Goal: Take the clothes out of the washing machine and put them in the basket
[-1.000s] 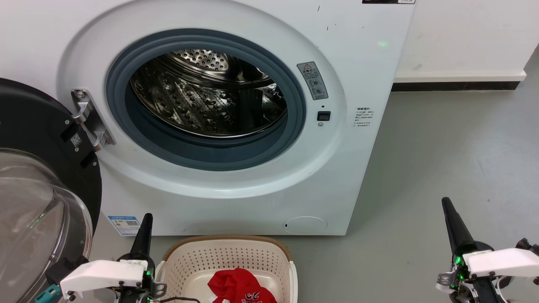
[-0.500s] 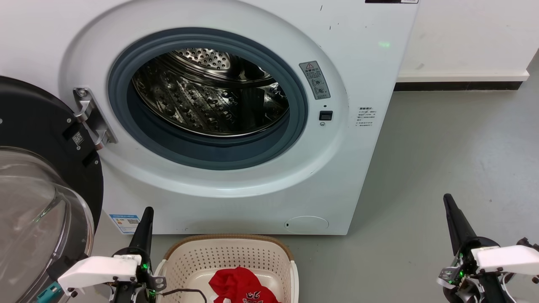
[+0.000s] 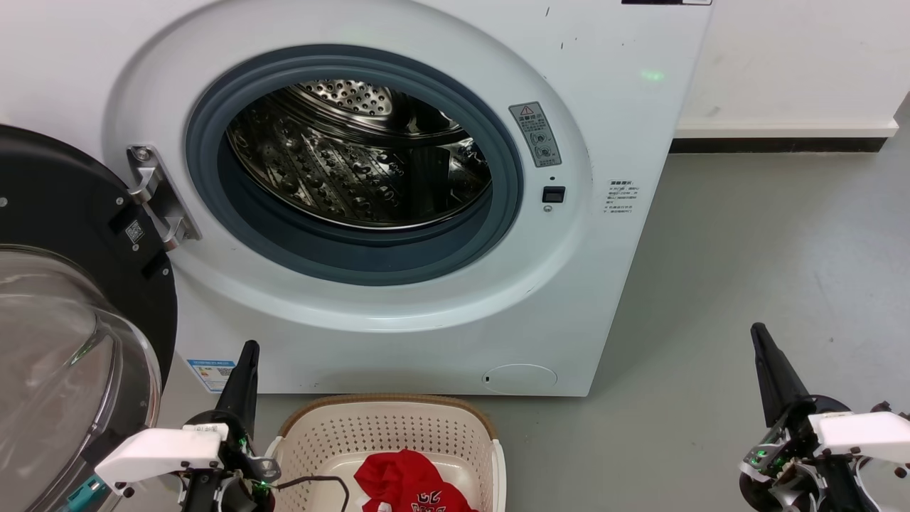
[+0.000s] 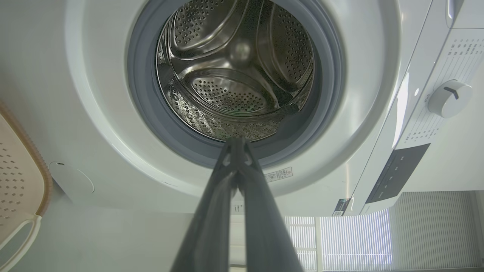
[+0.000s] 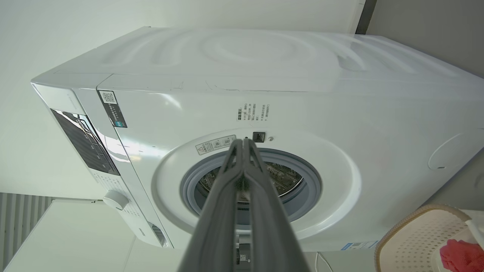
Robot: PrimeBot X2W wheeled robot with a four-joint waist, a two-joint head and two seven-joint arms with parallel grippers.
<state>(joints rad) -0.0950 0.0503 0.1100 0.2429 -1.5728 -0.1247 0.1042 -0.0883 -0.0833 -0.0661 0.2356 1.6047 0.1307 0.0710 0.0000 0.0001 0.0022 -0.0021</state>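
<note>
End effectors both clenched empty, left end effector (image 3: 248, 350) just beside the basket (image 3: 387, 427), right end effector (image 3: 759, 334) well apart from it; clothes (image 3: 405, 480) lie inside it, washing machine (image 3: 604, 270) behind looks bare, so unloading seems finished, next likely just parking.
</note>
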